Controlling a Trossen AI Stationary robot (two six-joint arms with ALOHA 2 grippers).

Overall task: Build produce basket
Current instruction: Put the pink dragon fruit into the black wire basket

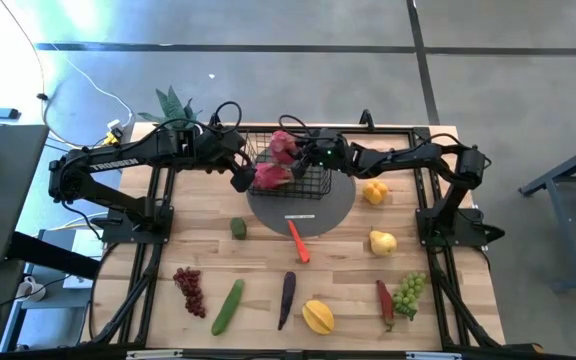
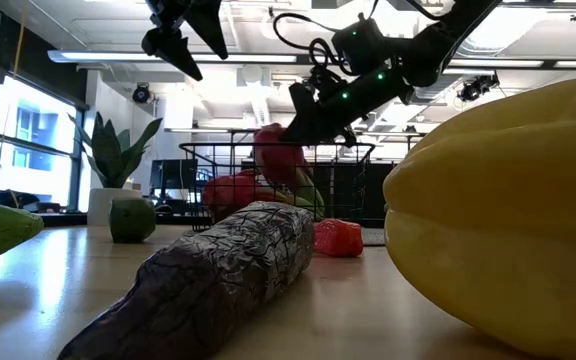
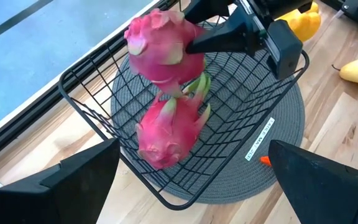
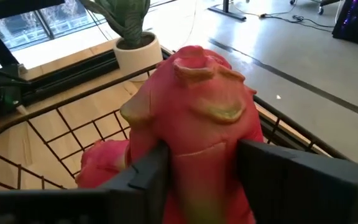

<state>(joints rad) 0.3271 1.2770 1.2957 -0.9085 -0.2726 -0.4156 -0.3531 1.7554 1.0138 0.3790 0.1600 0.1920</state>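
Note:
The black wire basket (image 1: pixel 308 180) (image 3: pixel 104 127) stands on the grey round mat (image 1: pixel 313 215). One pink dragon fruit (image 1: pixel 271 177) (image 3: pixel 166 134) lies on the basket's floor. My right gripper (image 1: pixel 300 155) (image 4: pixel 201 168) is over the basket, shut on a second dragon fruit (image 1: pixel 283 146) (image 2: pixel 278 155). My left gripper (image 1: pixel 240 180) (image 3: pixel 197 186) (image 2: pixel 181 42) hangs open, high above the basket's left end, and touches nothing. The other produce lies spread over the table. My right gripper pinches the second dragon fruit between its two fingers (image 4: pixel 148 171), one on each flank of its body (image 4: pixel 197 134). The fingers come slanting down from the table's right. The fruit hangs over the lying dragon fruit, its lower part below the level of the basket's rim (image 2: pixel 223 146).
A spiky plant (image 1: pixel 173 105) stands at the far left corner. On the wood lie a green lime (image 1: pixel 238 228), carrot (image 1: pixel 298 242), yellow pieces (image 1: pixel 374 191) (image 1: pixel 382 241) (image 1: pixel 318 316), red grapes (image 1: pixel 190 290), cucumber (image 1: pixel 228 306), purple pod (image 1: pixel 287 298), red pod (image 1: pixel 385 303) and green grapes (image 1: pixel 409 292).

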